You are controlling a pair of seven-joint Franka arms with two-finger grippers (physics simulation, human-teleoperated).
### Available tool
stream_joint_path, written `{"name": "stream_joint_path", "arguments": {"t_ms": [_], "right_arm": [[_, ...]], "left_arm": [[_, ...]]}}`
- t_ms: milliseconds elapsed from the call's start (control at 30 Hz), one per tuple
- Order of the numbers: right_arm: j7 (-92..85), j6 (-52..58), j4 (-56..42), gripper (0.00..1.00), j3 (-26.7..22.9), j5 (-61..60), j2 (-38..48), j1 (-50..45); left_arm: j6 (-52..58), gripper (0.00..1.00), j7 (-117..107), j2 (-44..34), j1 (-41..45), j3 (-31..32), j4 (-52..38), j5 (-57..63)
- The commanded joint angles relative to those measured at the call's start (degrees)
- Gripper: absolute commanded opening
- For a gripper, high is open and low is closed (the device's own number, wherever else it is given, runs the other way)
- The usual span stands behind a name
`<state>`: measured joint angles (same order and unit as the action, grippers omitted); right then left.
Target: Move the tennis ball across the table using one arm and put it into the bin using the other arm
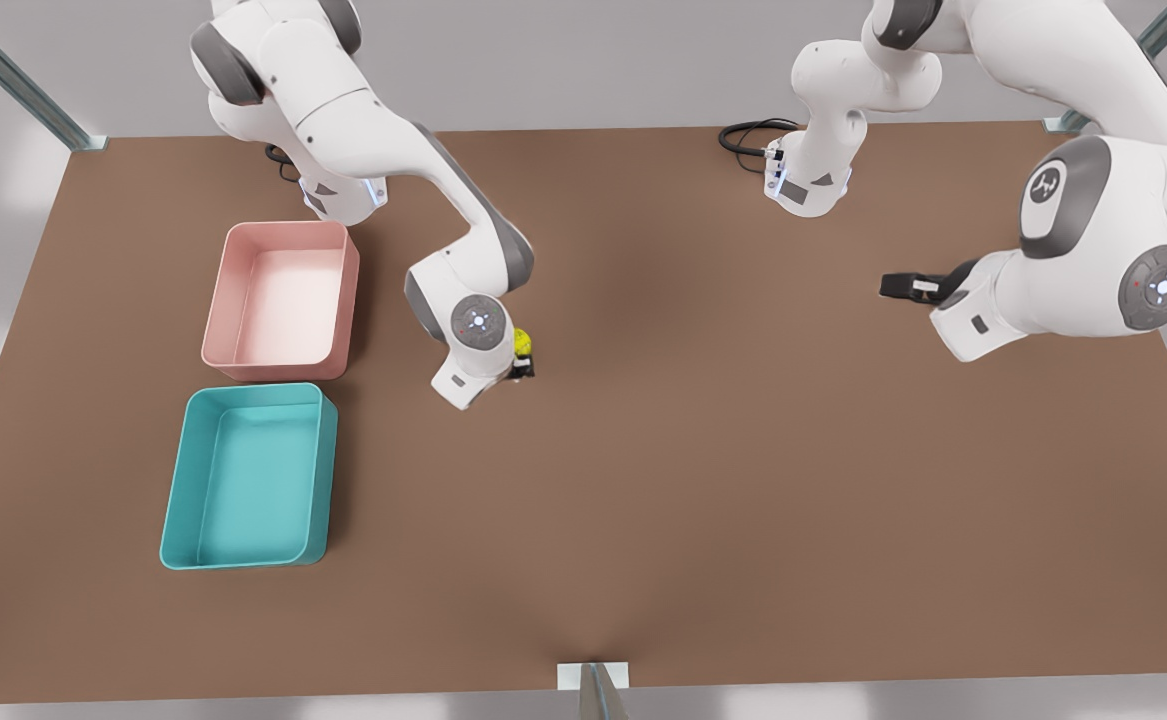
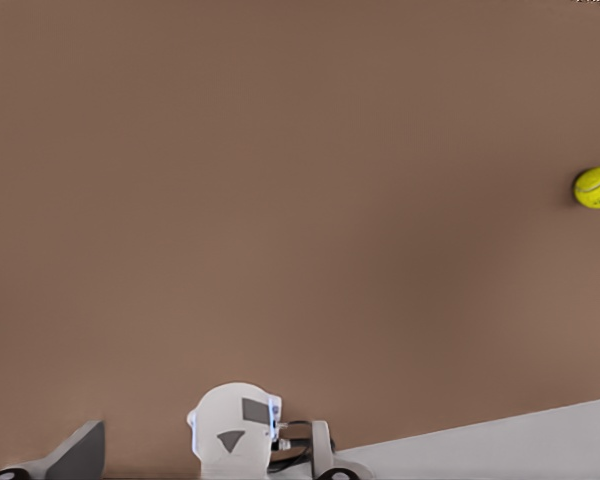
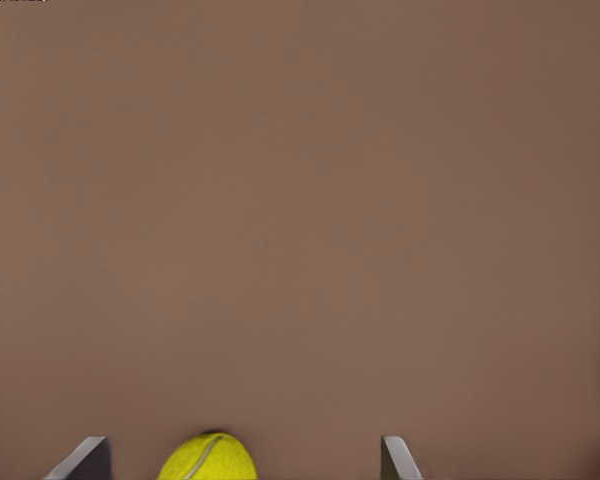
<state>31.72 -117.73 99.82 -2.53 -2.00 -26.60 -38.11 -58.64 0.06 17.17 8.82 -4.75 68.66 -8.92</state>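
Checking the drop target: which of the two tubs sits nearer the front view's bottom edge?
The teal rectangular plastic tub; the pink rectangular tub lies beyond it, towards the arm bases.

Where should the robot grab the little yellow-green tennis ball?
Across its middle, from above: the round yellow-green tennis ball sits free on the flat brown table, so any opposite sides work. The right hand hangs open around it; the left hand waits at the front view's right.

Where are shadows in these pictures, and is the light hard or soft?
Front view: soft light; the bin casts a dim shadow on the table toward the view's right. Right wrist view: a thin dark shadow edges the tennis ball. Left wrist view: table nearly evenly lit.
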Motion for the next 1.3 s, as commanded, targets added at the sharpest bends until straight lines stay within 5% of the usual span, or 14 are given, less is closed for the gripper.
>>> {"name": "stream_joint_path", "arguments": {"t_ms": [0, 267, 433, 833, 1267], "right_arm": [[29.1, -18.6, 2.9, 1.00, 0.1, -0.6, 0.0, -0.1], [29.8, -20.2, 4.9, 1.00, 0.1, -2.0, -3.7, -4.4], [26.4, -20.1, 14.3, 1.00, 0.9, -1.2, 2.5, -4.1], [26.4, -27.1, 22.0, 1.00, 3.4, 0.2, 2.5, -6.1], [26.4, -27.5, 21.9, 1.00, 3.3, 0.2, -1.0, -5.7]], "left_arm": [[0.7, 1.00, -14.0, 0.0, 0.0, 0.0, 0.0, 0.1], [-0.3, 1.00, -14.1, 0.4, -0.4, 0.0, 0.0, 0.2], [0.0, 1.00, -14.5, 0.8, -0.4, 0.0, 0.0, 0.2], [0.3, 1.00, -14.6, 1.2, -0.4, 0.0, 0.0, 0.1], [0.4, 1.00, -14.6, 1.2, -0.3, 0.0, 0.0, 0.0]]}}
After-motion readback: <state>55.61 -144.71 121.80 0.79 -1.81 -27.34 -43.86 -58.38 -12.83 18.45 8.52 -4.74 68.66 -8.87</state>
